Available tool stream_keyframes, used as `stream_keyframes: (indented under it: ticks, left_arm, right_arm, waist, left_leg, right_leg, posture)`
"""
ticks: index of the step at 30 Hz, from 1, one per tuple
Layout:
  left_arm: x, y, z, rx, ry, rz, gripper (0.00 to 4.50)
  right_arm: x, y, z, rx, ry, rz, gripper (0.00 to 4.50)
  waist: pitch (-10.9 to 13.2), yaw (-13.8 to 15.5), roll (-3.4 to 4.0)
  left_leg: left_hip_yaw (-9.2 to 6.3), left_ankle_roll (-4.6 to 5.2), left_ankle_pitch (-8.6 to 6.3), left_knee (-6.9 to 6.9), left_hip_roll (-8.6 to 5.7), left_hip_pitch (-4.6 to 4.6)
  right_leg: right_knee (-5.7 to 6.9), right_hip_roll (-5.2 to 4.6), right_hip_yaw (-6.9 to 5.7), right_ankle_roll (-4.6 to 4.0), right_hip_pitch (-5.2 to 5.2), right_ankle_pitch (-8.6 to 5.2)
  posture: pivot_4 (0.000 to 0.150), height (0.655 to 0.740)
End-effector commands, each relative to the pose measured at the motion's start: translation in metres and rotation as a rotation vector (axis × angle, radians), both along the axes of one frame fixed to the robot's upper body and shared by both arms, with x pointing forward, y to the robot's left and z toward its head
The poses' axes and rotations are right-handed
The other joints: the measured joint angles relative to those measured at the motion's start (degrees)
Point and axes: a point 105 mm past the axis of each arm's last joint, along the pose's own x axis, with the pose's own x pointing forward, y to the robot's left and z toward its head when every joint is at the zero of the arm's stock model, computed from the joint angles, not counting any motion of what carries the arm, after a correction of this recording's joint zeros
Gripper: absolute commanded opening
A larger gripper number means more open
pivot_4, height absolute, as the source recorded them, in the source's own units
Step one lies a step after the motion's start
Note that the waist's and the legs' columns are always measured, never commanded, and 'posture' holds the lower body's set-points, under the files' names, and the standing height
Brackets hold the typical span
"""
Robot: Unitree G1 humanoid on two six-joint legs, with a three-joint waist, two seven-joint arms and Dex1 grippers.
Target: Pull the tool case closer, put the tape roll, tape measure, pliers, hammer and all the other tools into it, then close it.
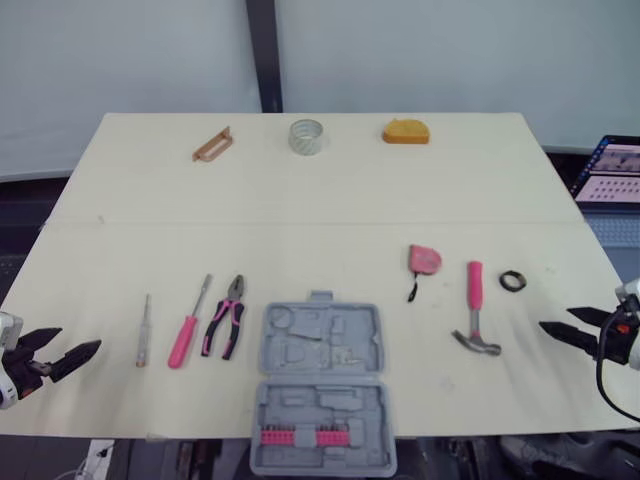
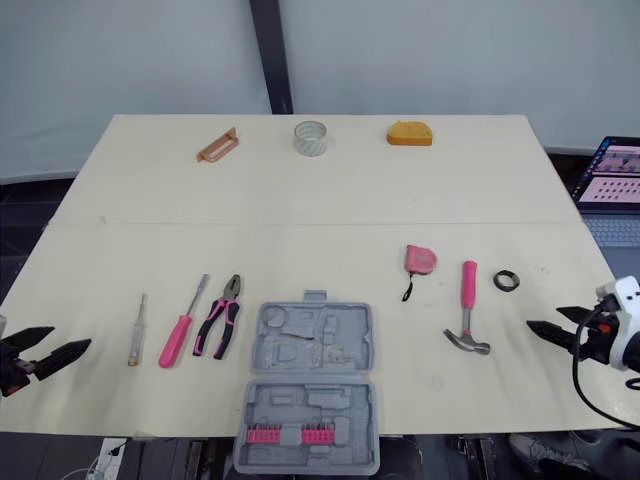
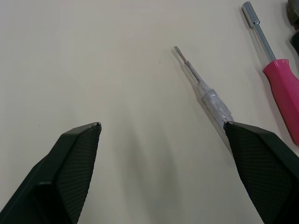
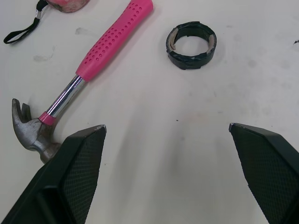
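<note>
The grey tool case [image 1: 320, 385] lies open at the table's front middle, one half holding a row of pink bits. To its left lie pink-handled pliers [image 1: 227, 318], a pink screwdriver [image 1: 187, 330] and a clear tester screwdriver [image 3: 205, 93]. To its right are a pink tape measure [image 1: 424, 261], a pink-handled hammer [image 4: 103, 51] and a black tape roll [image 4: 191, 45]. My left gripper [image 1: 80, 339] hovers open at the front left, short of the tester screwdriver. My right gripper [image 1: 554, 318] stands open at the front right, near the hammer head, holding nothing.
Along the far edge sit a brown handle-shaped piece [image 1: 212, 144], a clear tape roll [image 1: 307, 136] and an orange-yellow block shaped like a bread slice. A laptop [image 1: 610, 170] stands beyond the table's right edge. The case's near half reaches the front edge.
</note>
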Motion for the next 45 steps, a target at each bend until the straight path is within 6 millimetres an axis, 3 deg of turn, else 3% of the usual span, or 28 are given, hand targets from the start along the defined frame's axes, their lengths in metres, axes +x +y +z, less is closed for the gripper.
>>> stream_keyframes:
  ticks: [1, 10, 13, 16, 23, 26, 29, 30, 33, 41, 45]
  left_arm:
    - [-0.002, 0.007, 0.005, 0.022, -0.007, 0.010, 4.50]
    - [0.001, 0.010, 0.002, 0.020, -0.013, -0.020, 4.50]
    - [0.013, -0.004, 0.007, 0.020, -0.039, -0.093, 4.50]
    - [0.032, -0.041, 0.016, 0.011, -0.076, -0.237, 4.50]
    - [0.071, -0.174, 0.049, -0.014, -0.169, -0.644, 4.50]
    - [0.079, -0.224, 0.061, -0.027, -0.210, -0.799, 4.50]
    - [0.086, -0.271, 0.071, -0.063, -0.260, -0.933, 4.50]
    - [0.088, -0.284, 0.072, -0.072, -0.271, -0.970, 4.50]
    - [0.090, -0.313, 0.070, -0.074, -0.287, -1.052, 4.50]
    - [0.094, -0.371, 0.057, -0.089, -0.334, -1.166, 4.50]
    - [0.096, -0.395, 0.059, -0.122, -0.364, -1.193, 4.50]
  right_arm:
    - [0.000, -0.001, 0.010, -0.024, -0.025, 0.021, 4.46]
    - [0.004, 0.006, 0.016, -0.023, -0.051, 0.041, 4.46]
    - [0.011, 0.013, 0.022, -0.031, -0.081, 0.058, 4.46]
    - [0.020, 0.024, 0.028, -0.036, -0.113, 0.070, 4.46]
    - [0.039, 0.060, 0.025, -0.039, -0.147, 0.081, 4.46]
    - [0.049, 0.064, 0.018, -0.066, -0.159, 0.024, 3.61]
    - [0.060, 0.064, 0.014, -0.093, -0.186, -0.045, 2.14]
    - [0.063, 0.064, 0.014, -0.100, -0.194, -0.064, 2.14]
    - [0.068, 0.065, 0.012, -0.119, -0.207, -0.091, 2.14]
    - [0.079, 0.053, 0.009, -0.211, -0.213, -0.157, 2.14]
    - [0.082, 0.053, 0.005, -0.215, -0.198, -0.158, 2.14]
  waist:
    - [0.0, 0.0, 0.00]
    - [0.0, 0.0, 0.02]
    - [0.0, 0.1, 0.02]
    - [0.0, 0.1, 0.02]
    - [0.0, 0.3, 0.02]
    - [0.0, 0.2, 0.02]
    - [0.0, 0.2, 0.02]
    - [0.0, 0.2, 0.02]
    - [0.0, 0.2, 0.02]
    - [0.0, 0.3, 0.02]
    - [0.0, 0.4, 0.02]
  left_leg:
    - [0.00, 0.00, 0.00, 0.00, 0.00, 0.00]
    - [0.01, 0.00, 0.00, -0.01, 0.01, 0.00]
    - [0.01, 0.00, 0.00, 0.00, 0.00, 0.00]
    - [0.00, -0.01, 0.00, 0.03, 0.02, -0.01]
    - [-0.06, -0.01, 0.00, 0.15, 0.01, -0.04]
    - [-0.06, -0.01, 0.00, 0.12, 0.00, -0.03]
    - [-0.06, -0.01, 0.00, 0.16, -0.01, -0.03]
    - [-0.05, -0.01, 0.00, 0.18, -0.01, -0.04]
    - [-0.06, 0.00, 0.00, 0.17, -0.01, -0.05]
    - [-0.05, 0.01, -0.01, 0.23, -0.01, -0.10]
    - [-0.09, 0.04, -0.02, 0.27, -0.04, -0.15]
  right_leg:
    - [0.00, 0.00, 0.00, 0.00, 0.00, 0.00]
    - [0.00, 0.00, 0.00, 0.00, -0.01, 0.00]
    - [0.01, 0.00, 0.00, 0.00, -0.01, 0.00]
    - [0.02, 0.01, 0.01, 0.00, 0.00, 0.00]
    - [0.05, 0.01, 0.01, 0.00, 0.05, 0.01]
    - [0.07, 0.02, 0.01, 0.00, 0.04, 0.01]
    - [0.07, 0.03, 0.02, 0.00, 0.05, 0.01]
    - [0.07, 0.03, 0.02, 0.00, 0.05, 0.01]
    - [0.06, 0.04, 0.02, 0.00, 0.04, 0.01]
    - [0.01, 0.06, 0.02, 0.01, 0.06, 0.01]
    - [-0.02, 0.06, 0.02, 0.02, 0.07, 0.02]
  posture:
    - [0.150, 0.7400]
    - [0.150, 0.7400]
    - [0.150, 0.7400]
    - [0.150, 0.7400]
    - [0.150, 0.7400]
    - [0.150, 0.7400]
    - [0.150, 0.7400]
    - [0.150, 0.7400]
    - [0.150, 0.7400]
    - [0.150, 0.7400]
    - [0.150, 0.7400]
